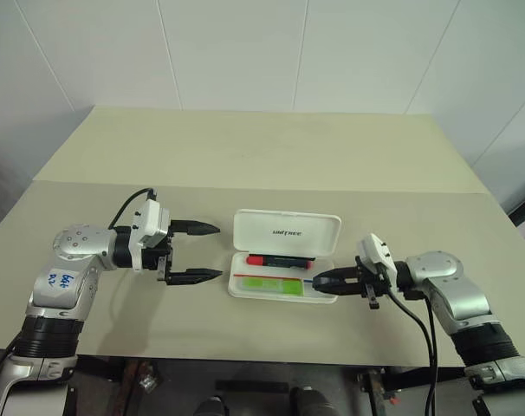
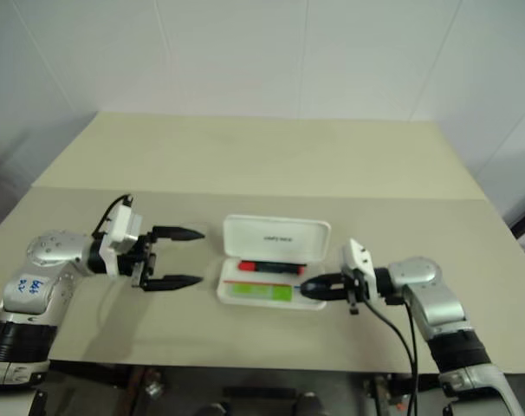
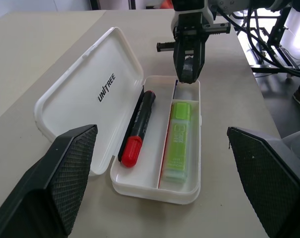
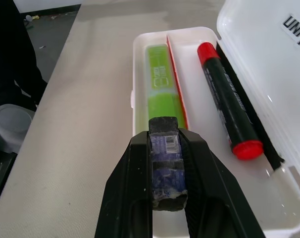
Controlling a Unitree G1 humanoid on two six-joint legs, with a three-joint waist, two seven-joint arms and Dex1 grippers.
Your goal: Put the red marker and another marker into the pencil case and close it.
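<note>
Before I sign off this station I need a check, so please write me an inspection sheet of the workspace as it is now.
Surface: beige table, two panels joined by a seam.
Job's things: pencil case open, lid up; red marker in the compartment by the lid; green marker in the front compartment.
Clutter: small dark labelled block, held, not on the table.
Grippers: left end effector open, beside the case, apart from it; right end effector shut on the block over the case's right end.
Cables: black cable along the right arm; a shorter one at the left wrist.
Surroundings: white wall behind.
</note>
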